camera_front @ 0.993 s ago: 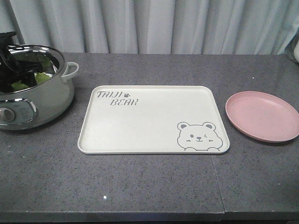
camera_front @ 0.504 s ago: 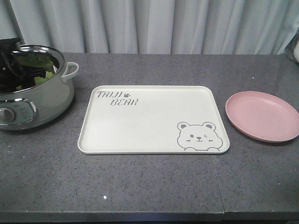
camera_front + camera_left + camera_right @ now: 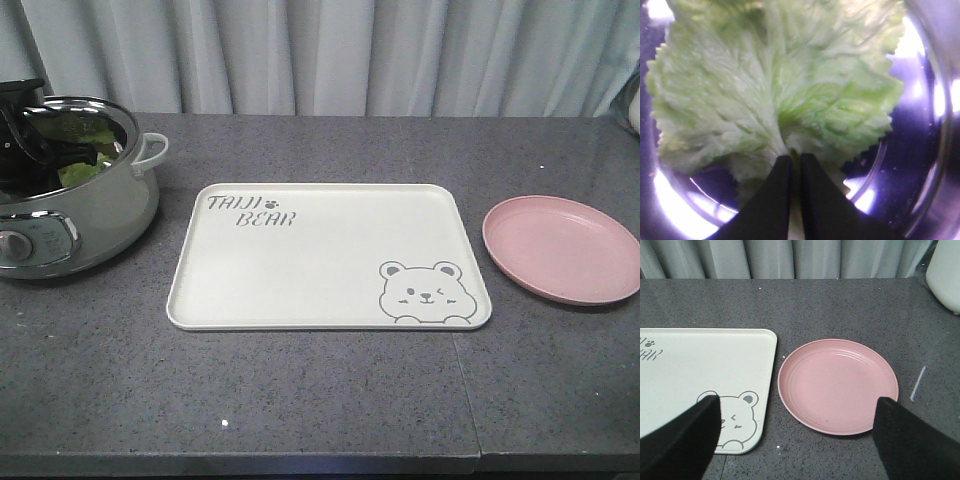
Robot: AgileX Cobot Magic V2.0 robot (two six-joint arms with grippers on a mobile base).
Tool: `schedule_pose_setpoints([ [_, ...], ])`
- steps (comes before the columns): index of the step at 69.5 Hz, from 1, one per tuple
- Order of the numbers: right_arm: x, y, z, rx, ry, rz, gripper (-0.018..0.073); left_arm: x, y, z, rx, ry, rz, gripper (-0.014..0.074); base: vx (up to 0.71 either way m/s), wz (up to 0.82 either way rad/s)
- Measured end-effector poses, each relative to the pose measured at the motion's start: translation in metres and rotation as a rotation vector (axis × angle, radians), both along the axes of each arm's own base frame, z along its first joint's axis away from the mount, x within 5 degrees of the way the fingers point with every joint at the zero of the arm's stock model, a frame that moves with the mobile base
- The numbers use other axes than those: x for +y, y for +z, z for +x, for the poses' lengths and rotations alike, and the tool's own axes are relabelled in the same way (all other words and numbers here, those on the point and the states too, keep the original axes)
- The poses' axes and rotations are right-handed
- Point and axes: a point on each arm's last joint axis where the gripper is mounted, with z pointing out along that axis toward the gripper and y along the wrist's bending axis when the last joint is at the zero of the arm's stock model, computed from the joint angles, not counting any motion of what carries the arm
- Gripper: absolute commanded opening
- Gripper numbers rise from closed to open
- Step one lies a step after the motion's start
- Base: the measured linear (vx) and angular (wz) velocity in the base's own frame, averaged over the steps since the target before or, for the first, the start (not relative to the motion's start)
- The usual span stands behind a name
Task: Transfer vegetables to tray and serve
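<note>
A crinkled green lettuce leaf fills the left wrist view. My left gripper is shut on its pale stem inside the steel pot. In the front view the left gripper sits inside the pot at the far left, with green leaves beside it. The cream tray with the bear face lies bare in the middle of the table; it also shows in the right wrist view. My right gripper is open and empty, above the table on the near side of the tray and the pink plate.
A round pink plate lies right of the tray, also in the right wrist view. The pot has a side handle towards the tray. A white object stands at the far right back. Grey curtains hang behind the table.
The left gripper has closed inside the pot and the green leaves beside it have shifted. The tray and plate have not moved.
</note>
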Motion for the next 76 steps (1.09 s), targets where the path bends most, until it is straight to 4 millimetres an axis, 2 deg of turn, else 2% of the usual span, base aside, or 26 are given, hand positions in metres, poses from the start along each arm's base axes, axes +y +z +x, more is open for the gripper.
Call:
schedule_pose_setpoints([
  [21,0.000,0.000,0.000,-0.001,0.008,-0.016,0.0592,-0.001,0.057,-0.007,-0.156,-0.001,0.017,-0.0008,0.00,0.00],
  [52,0.001,0.000,0.001,-0.006,0.014,-0.003,0.0592,-0.004,0.106,-0.031,-0.264,-0.003,0.022,-0.0008,0.00,0.00],
  [60,0.005,-0.002,0.011,0.004,0.050,0.034,0.0592,-0.006,0.119,-0.039,-0.296,-0.005,0.009,-0.0008,0.00,0.00],
  [76,0.022,-0.013,0.046,0.007,0.189,0.176,0.0592,-0.012,0.136,-0.050,-0.341,-0.015,-0.041,-0.0008,0.00,0.00],
])
